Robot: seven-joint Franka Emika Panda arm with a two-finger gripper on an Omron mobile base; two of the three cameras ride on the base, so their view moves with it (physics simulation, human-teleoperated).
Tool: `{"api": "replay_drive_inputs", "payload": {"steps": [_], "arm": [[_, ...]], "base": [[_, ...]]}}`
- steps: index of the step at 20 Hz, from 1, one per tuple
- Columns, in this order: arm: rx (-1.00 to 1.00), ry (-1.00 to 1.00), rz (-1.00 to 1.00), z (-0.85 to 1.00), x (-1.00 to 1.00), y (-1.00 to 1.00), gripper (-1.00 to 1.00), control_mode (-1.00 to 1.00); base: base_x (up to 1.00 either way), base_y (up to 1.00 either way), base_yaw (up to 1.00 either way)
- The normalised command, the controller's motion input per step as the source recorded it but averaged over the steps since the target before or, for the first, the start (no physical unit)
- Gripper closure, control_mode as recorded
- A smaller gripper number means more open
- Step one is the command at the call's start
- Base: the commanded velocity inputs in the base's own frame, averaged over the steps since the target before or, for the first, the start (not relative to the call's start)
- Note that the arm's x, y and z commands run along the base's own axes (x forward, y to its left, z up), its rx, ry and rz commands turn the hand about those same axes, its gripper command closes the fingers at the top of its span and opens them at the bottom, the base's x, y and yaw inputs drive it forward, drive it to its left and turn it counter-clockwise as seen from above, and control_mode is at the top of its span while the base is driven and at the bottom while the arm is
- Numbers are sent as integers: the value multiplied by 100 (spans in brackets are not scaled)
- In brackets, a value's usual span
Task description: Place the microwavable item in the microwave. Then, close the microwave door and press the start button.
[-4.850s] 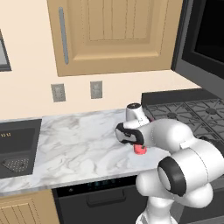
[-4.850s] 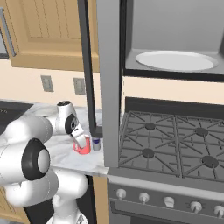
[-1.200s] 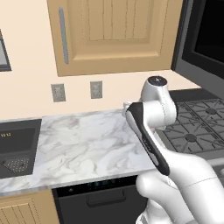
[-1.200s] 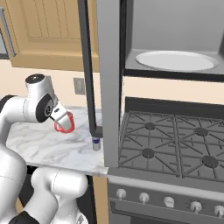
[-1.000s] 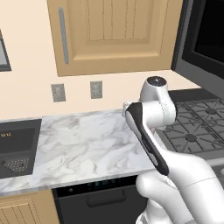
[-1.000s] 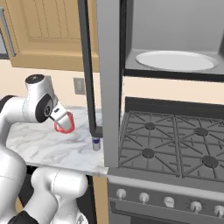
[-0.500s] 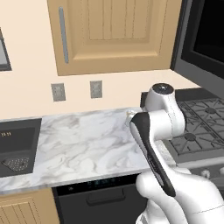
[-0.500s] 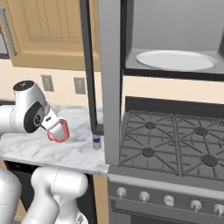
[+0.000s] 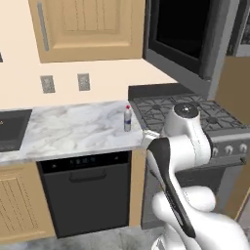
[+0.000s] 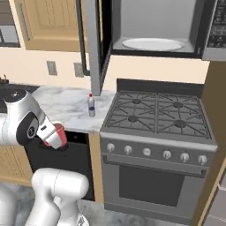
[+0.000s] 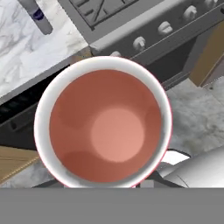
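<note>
The jaws are clamped on the cup (image 10: 56, 135), which hangs in the air in front of the dark dishwasher (image 10: 66, 163), below the table's front edge and off to the left of the stove (image 10: 156, 145). In the right base view the gripper (image 10: 52, 137) shows at the end of the white arm, with the cup tilted and pointing down and to the right.

The cup is a small red cylinder. From the hand view its mouth faces the camera: a broad pale rim (image 11: 43, 105) around a red inside with a lighter round patch at the bottom (image 11: 117, 134). The cup (image 11: 105, 127) holds nothing.

Behind it in the hand view lie the marble table (image 11: 30, 48), the bottle (image 11: 37, 16) with a blue label, the stove's knobs (image 11: 139, 43) and the grey floor (image 11: 192, 118).

On the table (image 10: 66, 103) the bottle (image 10: 91, 105) stands upright near the right end, just beside the stove; it is clear with a red cap. In the left base view the bottle (image 9: 127, 118) stands between the sink (image 9: 12, 134) and the burners (image 9: 180, 110).

The microwave (image 10: 154, 31) hangs above the stove, well apart from the cup. Its door (image 10: 93, 44) stands swung open to the left, edge-on to the camera, above the bottle. Inside, the round white plate (image 10: 152, 44) lies bare. The keypad (image 10: 217, 26) is at the right.
</note>
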Motion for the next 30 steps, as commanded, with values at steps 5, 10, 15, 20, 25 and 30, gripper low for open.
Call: {"api": "replay_drive_inputs", "payload": {"steps": [5,10,15,20,25,30], "arm": [[0,0,0,0,0,0,100,100],[0,0,0,0,0,0,100,100],[0,0,0,0,0,0,100,100],[0,0,0,0,0,0,100,100],[0,0,0,0,0,0,100,100],[0,0,0,0,0,0,100,100]], "base": [[-69,-99,0],[-14,-99,0],[34,-53,6],[62,-22,5],[60,-11,2],[49,-19,0]]}}
